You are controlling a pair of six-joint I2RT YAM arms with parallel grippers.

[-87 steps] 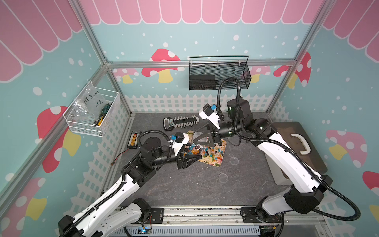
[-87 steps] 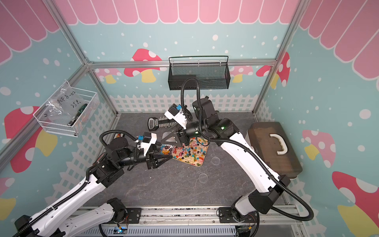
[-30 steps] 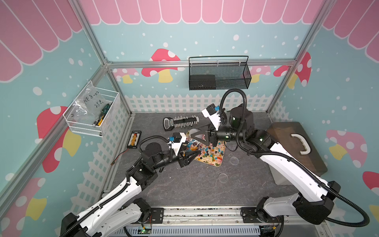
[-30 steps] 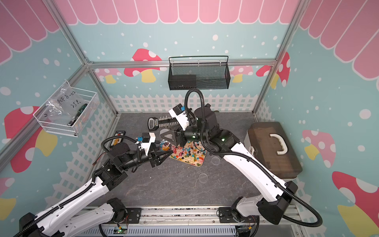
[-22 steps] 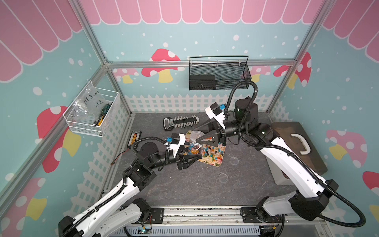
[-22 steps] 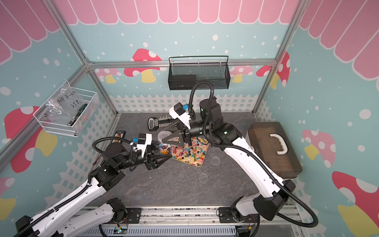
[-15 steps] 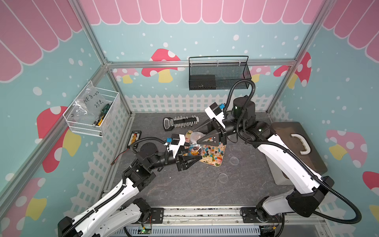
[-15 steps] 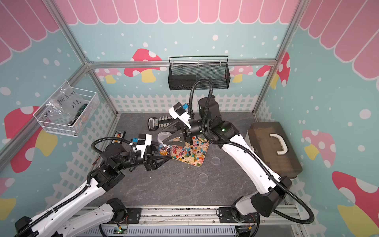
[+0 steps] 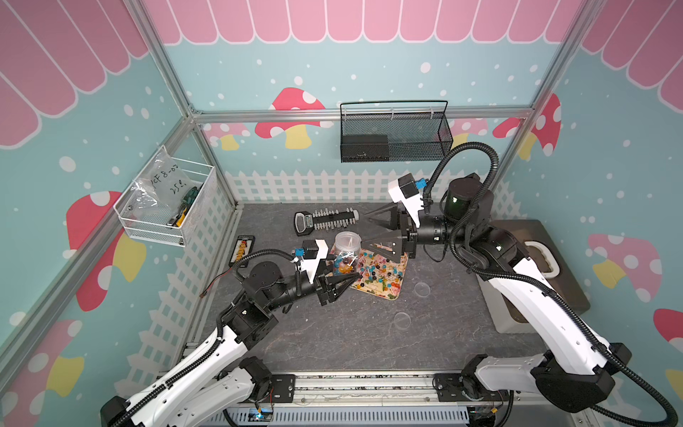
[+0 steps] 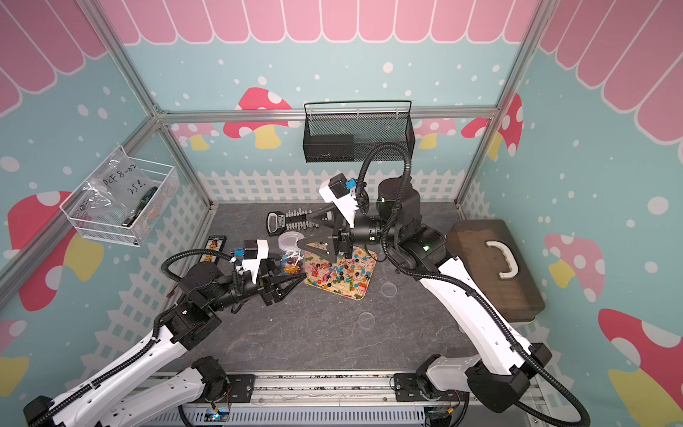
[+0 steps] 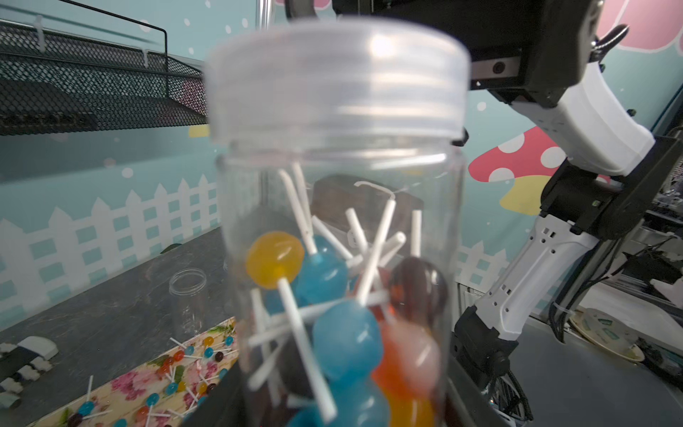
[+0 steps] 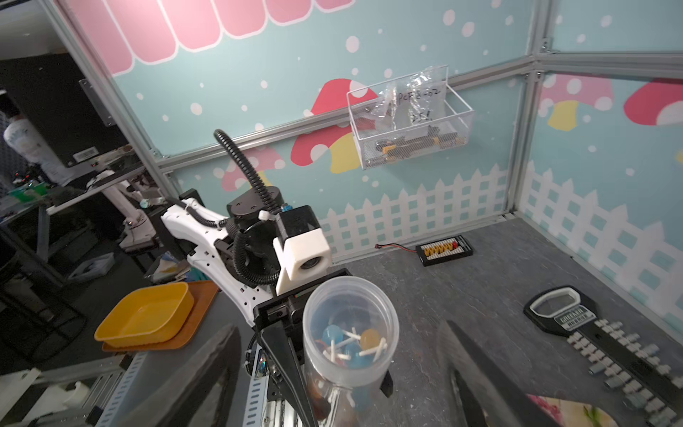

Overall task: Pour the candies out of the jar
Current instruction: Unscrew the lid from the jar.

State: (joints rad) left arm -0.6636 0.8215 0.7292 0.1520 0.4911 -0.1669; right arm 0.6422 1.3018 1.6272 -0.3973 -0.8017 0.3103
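Your left gripper (image 9: 345, 276) clamps the jar (image 9: 346, 255) roughly upright at the floral tray's (image 9: 392, 292) left edge, toward the desk's back. The candies (image 11: 343, 332) sit inside under the lid (image 11: 334, 79), not yet off. Your right gripper (image 9: 366, 230) faces the lid, spread wide, empty. Next, close on the lid and unscrew it before tipping

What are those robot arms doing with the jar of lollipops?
The left claw is gripping a clear jar of lollipops, roughly upright at the edge of a flowery tray. The jar's screw lid is on. The right claw is wide open with a finger on each side of the lid, not squeezing it. Lots of lollipops already lie on the tray, so this jar has yet to be opened and poured.
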